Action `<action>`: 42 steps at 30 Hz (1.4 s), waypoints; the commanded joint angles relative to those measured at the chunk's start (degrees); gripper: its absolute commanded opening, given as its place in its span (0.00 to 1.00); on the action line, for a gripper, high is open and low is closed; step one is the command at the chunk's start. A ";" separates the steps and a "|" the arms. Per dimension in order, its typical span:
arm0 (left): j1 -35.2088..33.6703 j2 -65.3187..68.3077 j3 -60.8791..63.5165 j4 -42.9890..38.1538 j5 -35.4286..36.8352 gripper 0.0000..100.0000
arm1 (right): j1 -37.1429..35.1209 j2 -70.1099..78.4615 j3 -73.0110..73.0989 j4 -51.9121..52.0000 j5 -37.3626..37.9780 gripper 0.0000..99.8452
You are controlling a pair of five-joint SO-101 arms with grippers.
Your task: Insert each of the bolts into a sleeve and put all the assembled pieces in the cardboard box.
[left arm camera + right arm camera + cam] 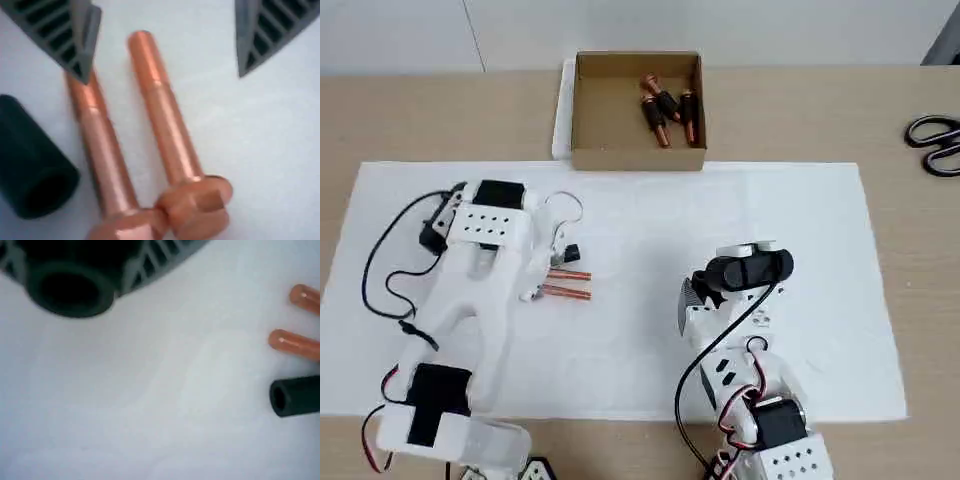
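The left gripper (161, 70) hangs open over two bolts (170, 135) that lie side by side with heads touching. One fingertip (80, 55) sits above a bolt, not outside it. Closing here could pinch both bolts, or knock one into the loose sleeve (30, 165) just beside them. The right gripper (692, 302) grips another sleeve (70, 287), well apart from the bolts. A bolt picked up crooked would likely miss its bore.
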 commanded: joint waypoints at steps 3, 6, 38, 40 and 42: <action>0.09 -0.26 1.27 -3.08 0.35 0.18 | 0.66 -1.36 0.26 0.04 0.09 0.00; 0.00 0.44 1.63 -3.78 0.35 0.18 | 0.66 -1.36 0.26 0.04 0.09 0.00; -2.46 6.77 -0.75 -3.43 0.09 0.01 | 0.75 -1.36 0.26 0.04 0.26 0.00; -2.46 4.40 -4.79 -0.18 0.00 0.01 | 0.75 -1.36 0.26 0.04 0.26 0.00; -2.02 1.23 -9.71 3.69 0.00 0.01 | 0.57 -1.36 0.26 0.04 0.26 0.00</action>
